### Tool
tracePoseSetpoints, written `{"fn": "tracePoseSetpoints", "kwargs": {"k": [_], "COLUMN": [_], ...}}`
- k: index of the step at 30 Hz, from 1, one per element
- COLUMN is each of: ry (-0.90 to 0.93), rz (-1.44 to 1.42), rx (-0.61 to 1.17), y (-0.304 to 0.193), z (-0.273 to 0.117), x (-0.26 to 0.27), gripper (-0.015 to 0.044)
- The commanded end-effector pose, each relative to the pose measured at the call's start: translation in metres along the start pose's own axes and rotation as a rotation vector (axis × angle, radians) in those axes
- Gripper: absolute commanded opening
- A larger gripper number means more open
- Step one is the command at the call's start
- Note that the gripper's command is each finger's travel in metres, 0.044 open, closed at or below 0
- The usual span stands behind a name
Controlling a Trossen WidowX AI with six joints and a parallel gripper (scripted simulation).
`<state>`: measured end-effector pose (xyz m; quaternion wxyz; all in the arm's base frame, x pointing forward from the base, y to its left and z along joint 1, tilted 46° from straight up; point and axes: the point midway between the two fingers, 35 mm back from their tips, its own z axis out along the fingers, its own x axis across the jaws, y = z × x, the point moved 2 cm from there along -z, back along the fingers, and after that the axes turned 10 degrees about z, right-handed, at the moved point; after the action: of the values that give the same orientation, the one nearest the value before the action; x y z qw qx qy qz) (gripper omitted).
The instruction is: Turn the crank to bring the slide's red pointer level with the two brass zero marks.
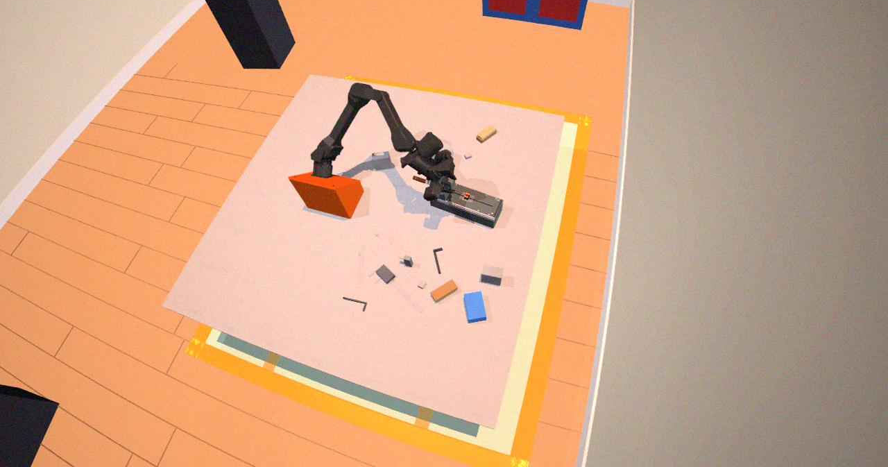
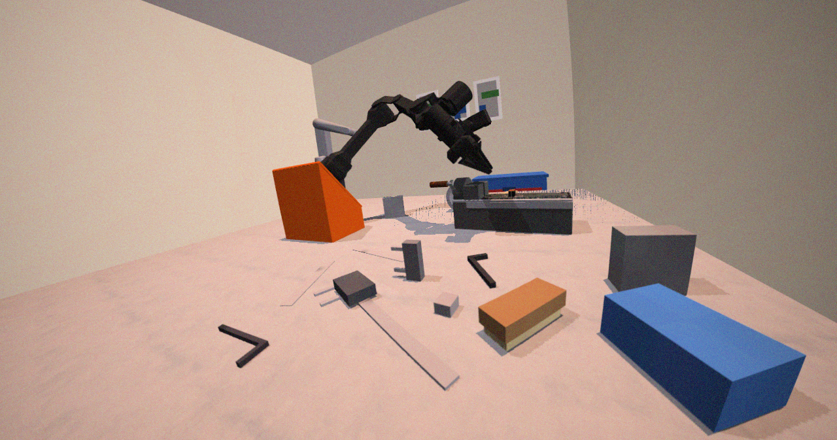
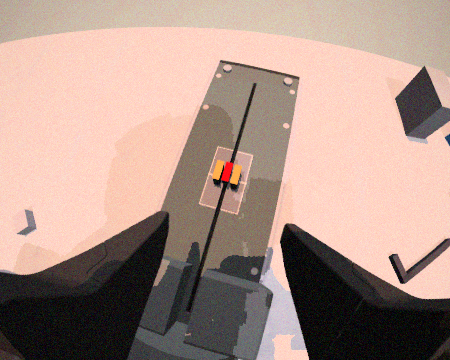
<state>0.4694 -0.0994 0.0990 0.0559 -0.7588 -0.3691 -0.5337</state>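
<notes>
The machine (image 1: 472, 214) (image 2: 509, 218) (image 3: 265, 115) is a long dark box with a slot along its top. Its red pointer (image 3: 227, 172) (image 1: 467, 196) sits between two brass marks, the left one (image 3: 218, 170) and the right one (image 3: 236, 175), and looks about level with them; a tiny offset cannot be ruled out. The crank's brown handle (image 1: 419, 179) (image 2: 438, 184) sticks out from the machine's end towards the arm's base. My gripper (image 2: 490, 170) (image 3: 226, 227) is open and empty, above the machine's crank-end housing. It does not touch the handle. The handle is out of the wrist view.
A blue block (image 1: 474, 307) (image 2: 696, 350), an orange block (image 1: 444, 290) (image 2: 520, 311), a grey box (image 1: 491, 275) (image 2: 649, 261) and black L-shaped keys (image 1: 438, 260) (image 2: 242, 337) lie on the near side. A tan block (image 1: 485, 134) lies beyond the machine.
</notes>
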Motion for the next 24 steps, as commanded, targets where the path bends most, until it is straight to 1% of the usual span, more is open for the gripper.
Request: {"fn": "tracePoseSetpoints", "kwargs": {"k": [1, 4, 5, 21, 22, 24], "ry": [-0.001, -0.001, -0.001, -0.001, -0.001, -0.001], "rz": [0.0, 0.0, 0.0, 0.0, 0.0, 0.0], "rx": [0.0, 0.0, 0.0, 0.0, 0.0, 0.0], "y": [0.0, 0.0, 0.0, 0.0, 0.0, 0.0], "z": [0.0, 0.0, 0.0, 0.0, 0.0, 0.0], "x": [-0.0001, -0.0001, -0.0001, -0.0001, -0.0001, -0.0001], "gripper": [0.0368, 0.044, 0.044, 0.002, 0.0, 0.0]}}
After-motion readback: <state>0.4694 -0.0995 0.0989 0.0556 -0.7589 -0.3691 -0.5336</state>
